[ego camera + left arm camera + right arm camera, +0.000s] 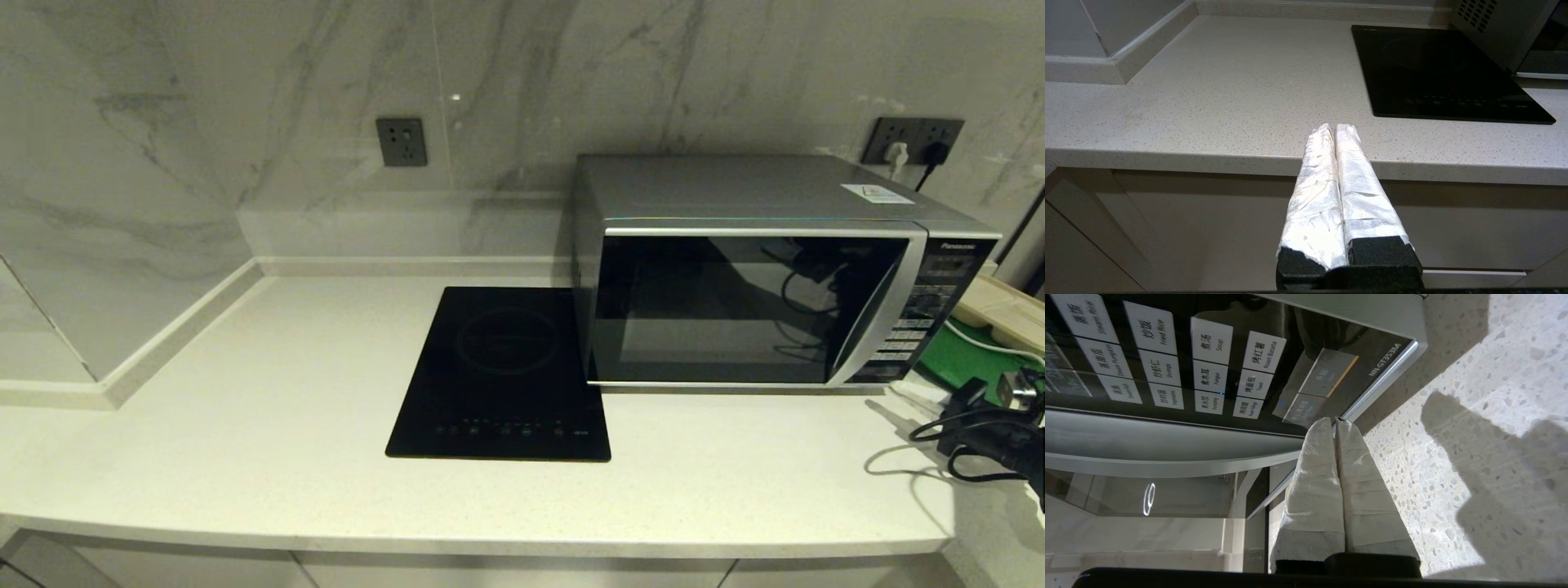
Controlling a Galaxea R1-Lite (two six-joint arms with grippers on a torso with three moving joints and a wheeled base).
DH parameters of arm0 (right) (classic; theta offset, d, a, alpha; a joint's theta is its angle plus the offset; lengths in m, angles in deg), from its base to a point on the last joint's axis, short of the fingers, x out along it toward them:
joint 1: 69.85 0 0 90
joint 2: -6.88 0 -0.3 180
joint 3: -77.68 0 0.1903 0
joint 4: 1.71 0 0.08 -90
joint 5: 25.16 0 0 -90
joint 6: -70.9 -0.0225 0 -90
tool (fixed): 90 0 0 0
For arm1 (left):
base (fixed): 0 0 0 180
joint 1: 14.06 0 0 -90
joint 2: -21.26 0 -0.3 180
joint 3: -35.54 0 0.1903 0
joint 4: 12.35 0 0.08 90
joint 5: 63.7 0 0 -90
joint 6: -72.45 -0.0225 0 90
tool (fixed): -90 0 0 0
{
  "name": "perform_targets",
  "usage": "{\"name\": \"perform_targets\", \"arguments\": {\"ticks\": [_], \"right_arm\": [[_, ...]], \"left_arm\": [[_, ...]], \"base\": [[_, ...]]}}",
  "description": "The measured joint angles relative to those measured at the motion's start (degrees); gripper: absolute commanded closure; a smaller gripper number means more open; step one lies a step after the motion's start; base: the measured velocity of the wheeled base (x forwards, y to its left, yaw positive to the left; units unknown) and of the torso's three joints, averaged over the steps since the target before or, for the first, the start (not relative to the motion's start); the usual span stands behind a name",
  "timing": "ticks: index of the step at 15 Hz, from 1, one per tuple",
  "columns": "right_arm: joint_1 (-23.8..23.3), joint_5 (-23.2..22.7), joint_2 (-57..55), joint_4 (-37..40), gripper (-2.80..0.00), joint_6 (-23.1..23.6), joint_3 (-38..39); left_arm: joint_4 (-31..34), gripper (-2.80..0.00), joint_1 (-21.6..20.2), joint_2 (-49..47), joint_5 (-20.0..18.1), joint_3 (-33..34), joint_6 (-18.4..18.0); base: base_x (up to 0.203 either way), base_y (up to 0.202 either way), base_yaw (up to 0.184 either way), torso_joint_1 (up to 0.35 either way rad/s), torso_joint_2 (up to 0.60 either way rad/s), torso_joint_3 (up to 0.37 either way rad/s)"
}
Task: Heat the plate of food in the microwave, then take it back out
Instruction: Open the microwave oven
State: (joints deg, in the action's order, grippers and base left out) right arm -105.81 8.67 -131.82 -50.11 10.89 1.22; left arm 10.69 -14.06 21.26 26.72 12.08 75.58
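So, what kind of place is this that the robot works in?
Most likely a home kitchen: a pale stone countertop carries a silver microwave and a flat black induction cooktop, with a marble-look wall and cabinet fronts below.

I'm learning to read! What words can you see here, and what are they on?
"Panasonic": microwave front, top right corner.
"NN-GT353M": panel edge, near the shut right tool.
"Steam Rice", "Fried Rice", "Soup", "Roast Batata", "Steam Pumpkin", "Shrimps", "Fungus", "Toast": white buttons, each under Chinese characters.
Other buttons, the sticker on top and the cooktop marks: too small or blurred.
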Motion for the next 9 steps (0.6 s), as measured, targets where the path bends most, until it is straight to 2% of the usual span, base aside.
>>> {"name": "perform_targets", "arguments": {"ticks": [3,6,9], "right_arm": [[0.0,1.9,-0.4,-0.5,0.0,0.1,-0.2],[0.9,5.8,-0.4,-0.5,0.0,0.1,-0.5],[1.4,5.3,-0.3,-0.4,0.0,-1.1,-2.2]], "left_arm": [[0.0,0.0,0.0,0.0,0.0,0.0,0.0],[0.0,0.0,0.0,0.0,0.0,0.0,0.0],[0.0,0.0,0.0,0.0,0.0,0.0,0.0]], "base": [[0.0,0.0,0.0,0.0,0.0,0.0],[0.0,0.0,0.0,0.0,0.0,0.0],[0.0,0.0,0.0,0.0,0.0,0.0]]}}
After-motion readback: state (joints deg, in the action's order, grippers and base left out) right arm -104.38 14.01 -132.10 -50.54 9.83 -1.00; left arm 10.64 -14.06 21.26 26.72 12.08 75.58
